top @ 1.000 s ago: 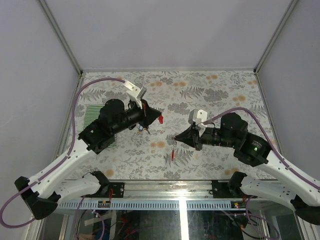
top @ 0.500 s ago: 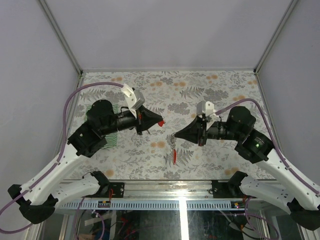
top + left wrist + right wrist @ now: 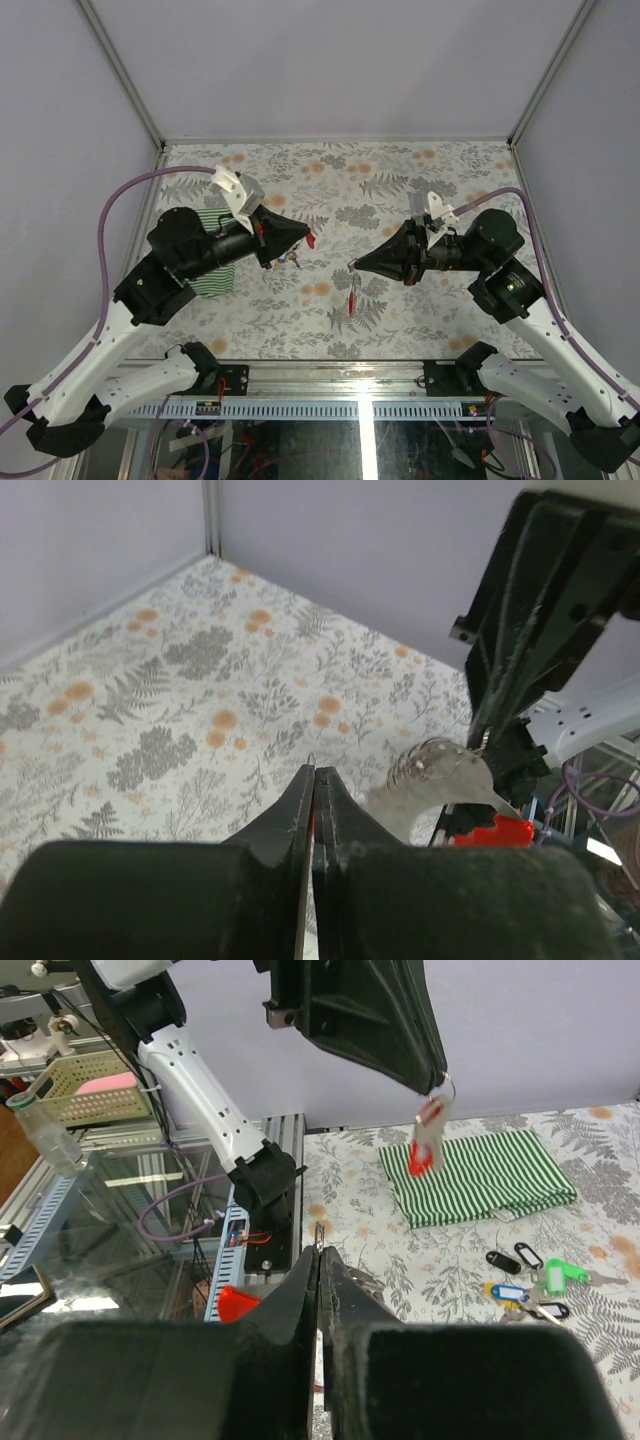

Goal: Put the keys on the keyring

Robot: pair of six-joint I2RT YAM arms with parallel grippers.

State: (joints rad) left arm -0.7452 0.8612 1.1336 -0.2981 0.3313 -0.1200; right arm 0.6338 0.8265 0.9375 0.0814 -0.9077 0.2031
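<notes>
Several loose keys (image 3: 290, 258) with black, green, blue and yellow tags (image 3: 530, 1280) lie on the floral table, below and between the two arms. My left gripper (image 3: 306, 238) is shut above them. A thin wire ring pokes out at its tip (image 3: 313, 763), and a silvery key with a red tag (image 3: 420, 1150) hangs from it. My right gripper (image 3: 353, 266) faces it from the right, shut on a thin metal loop (image 3: 318, 1232). A second red-tagged key (image 3: 352, 300) dangles below. Which loop is the keyring I cannot tell.
A folded green-and-white striped cloth (image 3: 480, 1175) lies at the table's left side, partly under my left arm (image 3: 212, 275). The metal front rail (image 3: 330, 375) runs along the near edge. Grey walls close the back and both sides.
Both arms have risen a little, with their tips barely moving across the table. The two tips stay close together, each with its red tag.
</notes>
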